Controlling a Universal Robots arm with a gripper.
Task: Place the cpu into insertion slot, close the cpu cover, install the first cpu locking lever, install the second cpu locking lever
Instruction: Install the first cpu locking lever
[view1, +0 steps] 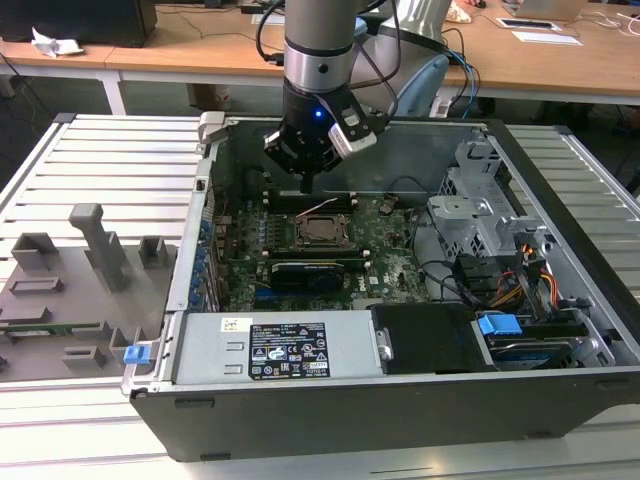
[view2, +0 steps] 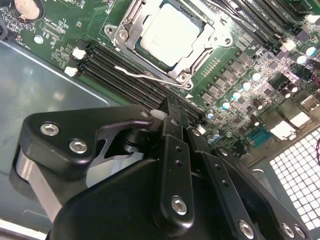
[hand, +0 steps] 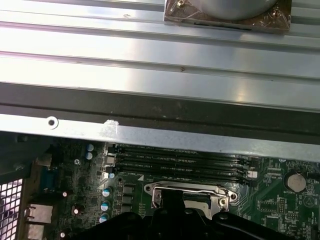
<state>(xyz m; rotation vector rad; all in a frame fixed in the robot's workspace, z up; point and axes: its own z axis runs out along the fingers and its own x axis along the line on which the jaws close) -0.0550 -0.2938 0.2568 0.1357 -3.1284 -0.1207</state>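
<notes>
Hovering: the jaws hang inside the open computer case (view1: 400, 395), above the motherboard (view2: 235, 65), with their tips over the long black memory slots (view2: 100, 56).
Jaws: pressed together into one narrow black tip, with nothing pinched between them, so far as the exterior view and the second wrist view show.
Cpu: the cpu (view2: 172, 32) lies flat in the insertion slot (view2: 181, 76), just ahead of the jaw tips and below them.
Cpu cover: the cpu cover (view2: 125, 31) is folded down, framing the chip through its square window.
Locking lever: a thin wire lever (view2: 150, 76) runs along the socket edge nearest the jaws, between the tips and the chip. It looks unlatched, but I cannot tell for sure, nor whether the tips touch it.
Step in hand: in my judgement the seating and the cover are done, and the work stands at a locking lever.
Move calls for: I judge a steady, well-aimed press, since the wire is slim and probably springy. A blunt closed tip could slide off it onto the memory slots or the small capacitors (view2: 236, 95) beside the jaws.
Materials: the chip's top is matte silver-grey metal. The cover is bright stamped sheet with screw heads at its corners, and the lever is round polished wire with a hooked end. The board is dark green and crowded with parts, and the jaws are matte black with bolted links.
</notes>
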